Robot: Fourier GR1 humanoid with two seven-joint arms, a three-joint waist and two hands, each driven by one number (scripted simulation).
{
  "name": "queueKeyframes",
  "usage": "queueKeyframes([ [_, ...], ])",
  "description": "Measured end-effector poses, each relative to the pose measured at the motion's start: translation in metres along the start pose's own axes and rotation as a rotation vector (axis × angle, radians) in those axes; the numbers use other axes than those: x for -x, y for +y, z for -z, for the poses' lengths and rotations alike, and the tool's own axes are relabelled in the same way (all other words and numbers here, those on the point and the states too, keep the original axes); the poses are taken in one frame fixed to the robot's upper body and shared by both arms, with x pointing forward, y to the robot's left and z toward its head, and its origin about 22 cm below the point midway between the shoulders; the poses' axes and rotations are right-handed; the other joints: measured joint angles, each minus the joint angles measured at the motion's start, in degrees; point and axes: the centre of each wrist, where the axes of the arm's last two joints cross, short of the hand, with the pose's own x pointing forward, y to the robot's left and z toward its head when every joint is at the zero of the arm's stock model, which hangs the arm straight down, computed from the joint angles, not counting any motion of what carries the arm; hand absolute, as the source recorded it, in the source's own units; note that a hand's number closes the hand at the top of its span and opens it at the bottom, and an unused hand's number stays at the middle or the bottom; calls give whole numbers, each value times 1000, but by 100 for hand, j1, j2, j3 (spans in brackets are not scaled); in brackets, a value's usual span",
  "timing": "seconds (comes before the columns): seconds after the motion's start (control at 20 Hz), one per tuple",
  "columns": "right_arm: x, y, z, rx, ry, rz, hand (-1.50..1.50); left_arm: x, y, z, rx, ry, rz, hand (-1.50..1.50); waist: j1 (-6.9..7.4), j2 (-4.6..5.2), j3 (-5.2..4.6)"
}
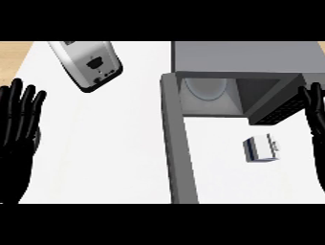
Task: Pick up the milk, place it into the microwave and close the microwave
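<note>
The milk (261,148), a small white carton with a blue side, lies on the white counter (123,143) right of centre, in front of the microwave (246,62). The microwave is grey, and its cavity shows a round glass plate (206,89) inside. Its door (178,143) hangs open, stretching toward me as a long grey strip left of the milk. My right hand (324,124) is open at the right edge, fingers up, to the right of the milk and apart from it. At the left edge my left hand (10,124) is open too, fingers up.
A silver toaster (88,64) stands tilted at the back left of the counter. The microwave's dark control panel (282,109) shows right of the cavity. Wooden floor (3,52) borders the counter at the far left and right.
</note>
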Motion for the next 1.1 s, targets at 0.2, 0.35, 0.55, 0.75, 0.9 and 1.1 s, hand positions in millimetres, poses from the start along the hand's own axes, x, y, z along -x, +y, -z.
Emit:
queueKeyframes([
  [0.2, -2, -7, -8, 34, 12, -40, -150, 0, 1, 1, -20, 19, 8, -150, -18, -76, 70],
  [0.35, -3, -20, -23, 68, 44, -48, -150, -3, 0, -4, -61, 51, -19, -150, -46, -107, 92],
  [0.55, 1, -24, -48, 79, 120, -18, -150, 4, -3, -22, -143, 111, -125, -150, -46, -122, 104],
  [0.75, 12, -31, -66, 88, 158, -12, -150, 4, -7, -45, -165, 127, -171, -150, -24, -125, 108],
  [0.9, 12, -37, -78, 100, 185, -6, -150, 5, -7, -61, -182, 139, -189, -150, -18, -127, 111],
  [1.1, 26, -34, -87, 111, 207, -8, -150, 7, -10, -82, -180, 142, -198, -150, -3, -126, 111],
])
